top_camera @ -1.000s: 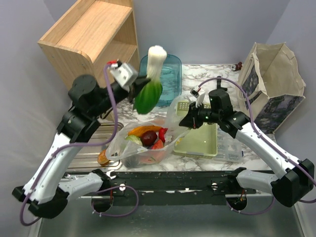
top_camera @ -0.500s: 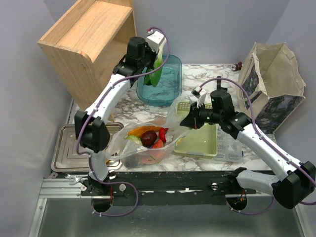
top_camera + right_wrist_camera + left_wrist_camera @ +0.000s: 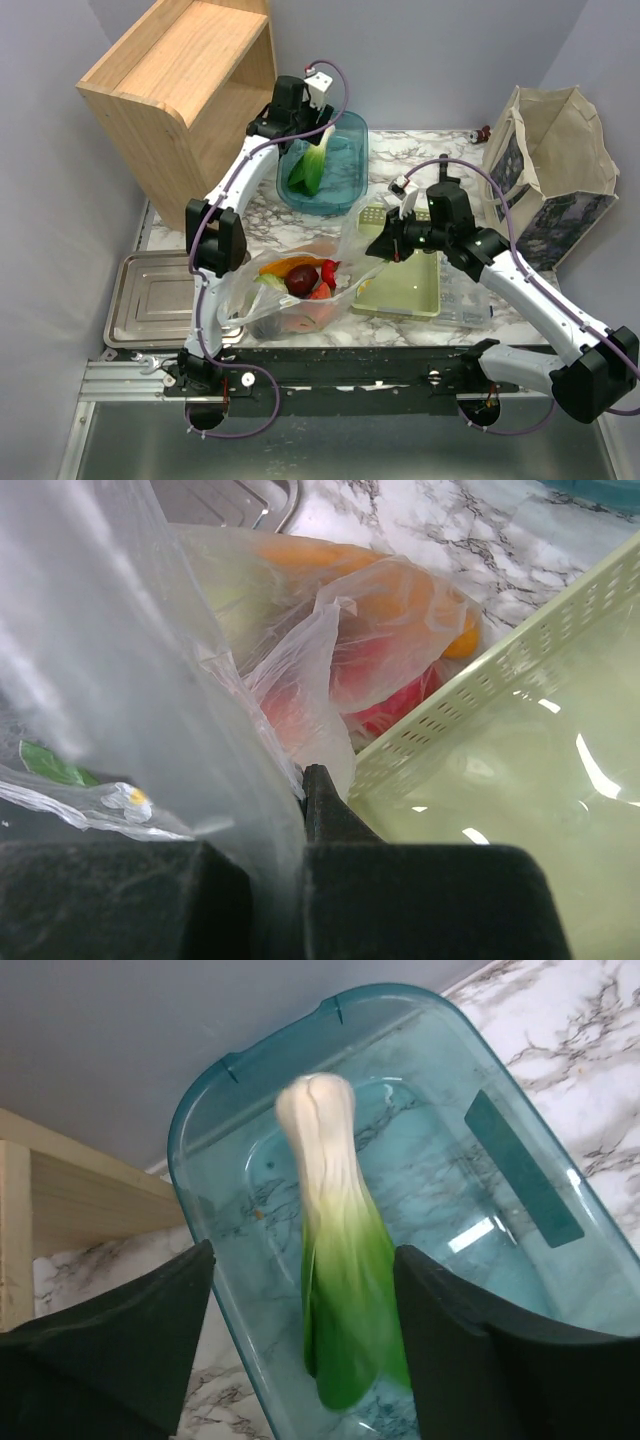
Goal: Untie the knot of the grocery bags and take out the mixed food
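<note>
While your left gripper point(image 3: 302, 1256) hangs over the teal bin point(image 3: 350, 178) at the far side of the marble table point(image 3: 425, 160), its jaws stand wide apart. The leafy vegetable point(image 3: 335, 1300) shows between them with a gap on each side, touching neither finger. You see it inside the bin's walls, white stem end pointing far and green leaves toward the near side. It is a little blurred in the left wrist view, so you cannot tell whether it rests on the bin floor or is just above it.

Your right gripper point(image 3: 386, 246) is clamped on the grocery bag point(image 3: 248, 296). The right wrist view shows the thin plastic pinched between the two fingers and rising out of the grip. The bag sits near the middle of the table's near edge, between the metal tray point(image 3: 150, 300) on the left and the green basket point(image 3: 412, 292) on the right. Its right edge is drawn up toward your gripper, and the basket's perforated wall lies just beside it.

Food shows in the bag: a dark red apple point(image 3: 303, 281), an orange piece point(image 3: 290, 264) on its far side, and red pieces point(image 3: 328, 271) to the right. The wooden shelf point(image 3: 175, 70) stands at the far left and a tote bag point(image 3: 555, 160) at the far right.
</note>
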Robot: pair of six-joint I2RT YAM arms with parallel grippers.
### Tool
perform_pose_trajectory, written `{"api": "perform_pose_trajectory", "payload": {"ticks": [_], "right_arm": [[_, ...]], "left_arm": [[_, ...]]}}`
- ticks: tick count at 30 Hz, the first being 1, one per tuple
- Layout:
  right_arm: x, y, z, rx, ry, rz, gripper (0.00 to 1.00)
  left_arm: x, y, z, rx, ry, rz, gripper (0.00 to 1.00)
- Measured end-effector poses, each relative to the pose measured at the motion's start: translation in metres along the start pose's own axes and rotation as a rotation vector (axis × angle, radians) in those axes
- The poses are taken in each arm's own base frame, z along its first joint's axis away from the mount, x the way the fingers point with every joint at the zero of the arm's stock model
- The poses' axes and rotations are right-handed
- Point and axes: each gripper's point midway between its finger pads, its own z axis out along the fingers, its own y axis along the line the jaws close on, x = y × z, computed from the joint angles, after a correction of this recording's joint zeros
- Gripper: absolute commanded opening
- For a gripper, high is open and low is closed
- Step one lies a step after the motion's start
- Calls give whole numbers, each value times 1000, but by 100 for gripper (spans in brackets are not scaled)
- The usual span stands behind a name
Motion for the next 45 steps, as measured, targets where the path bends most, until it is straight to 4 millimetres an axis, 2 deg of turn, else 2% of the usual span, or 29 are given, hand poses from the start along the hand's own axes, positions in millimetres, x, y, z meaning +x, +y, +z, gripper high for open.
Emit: {"api": "perform_pose_trajectory", "payload": {"ticks": [3, 5, 7, 8, 9, 10, 11, 12, 14, 16, 18, 20, 21, 23, 24, 25, 26, 27, 28, 29, 30, 32, 34, 37, 39, 42, 45], "right_arm": [[0, 0, 0, 0, 0, -4, 1], [0, 0, 0, 0, 0, -5, 1], [0, 0, 0, -1, -1, -5, 1], [0, 0, 0, -1, -2, -5, 1], [-1, 0, 0, -2, -4, -7, 1], [-2, 0, 0, -3, -6, -9, 1], [-2, 0, 0, -4, -8, -10, 1], [-3, 1, 0, -5, -10, -12, 1], [-5, 1, 0, -7, -16, -15, 1], [-10, 4, -1, -13, -27, -22, 1], [-17, 8, -2, -25, -43, -32, 1], [-23, 12, -3, -39, -57, -37, 1], [-25, 13, -4, -44, -61, -38, 1], [-27, 16, -4, -55, -67, -36, 1], [-27, 17, -4, -61, -67, -35, 1], [-27, 18, -4, -66, -65, -34, 1], [-27, 19, -4, -71, -65, -32, 1], [-26, 19, -4, -75, -63, -31, 1], [-26, 20, -4, -79, -62, -30, 1], [-26, 21, -5, -84, -62, -31, 1], [-26, 22, -5, -90, -60, -31, 1], [-25, 23, -5, -99, -57, -35, 1], [-24, 26, -5, -112, -53, -42, 1], [-23, 28, -6, -129, -48, -55, 1], [-22, 29, -7, -137, -46, -66, 1], [-19, 29, -7, -142, -42, -79, 1], [-12, 27, -7, -143, -30, -86, 1]], "left_arm": [[-12, -1, -11, 21, -10, -9, 82], [-21, -7, -28, 50, -12, -28, 79], [-38, -13, -56, 84, -39, -49, 67], [-47, -18, -76, 108, -65, -58, 58], [-59, -25, -110, 140, -108, -62, 52], [-62, -31, -129, 166, -134, -58, 44], [-76, -42, -183, 210, -217, -38, 36], [-81, -48, -211, 233, -256, -23, 28], [-109, -68, -304, 295, -446, 79, 17], [-116, -94, -374, 357, -579, 202, 10], [-109, -118, -422, 430, -654, 305, 7], [-82, -136, -434, 491, -632, 385, 6], [-66, -144, -430, 520, -598, 410, 6], [2, -176, -406, 649, -414, 466, 5], [23, -183, -399, 681, -355, 486, 5], [72, -201, -386, 760, -212, 514, 4], [104, -211, -381, 809, -118, 532, 3], [130, -215, -378, 840, -41, 545, 2], [140, -215, -377, 848, -15, 565, 2], [189, -219, -383, 905, 126, 587, 1], [212, -218, -386, 922, 181, 623, 1], [246, -217, -400, 967, 243, 696, 2], [268, -218, -412, 1010, 269, 764, 9], [296, -215, -418, 1039, 319, 846, 30], [305, -210, -414, 1013, 352, 875, 33], [298, -203, -404, 933, 359, 863, 33], [270, -200, -392, 852, 312, 784, 37]]}}
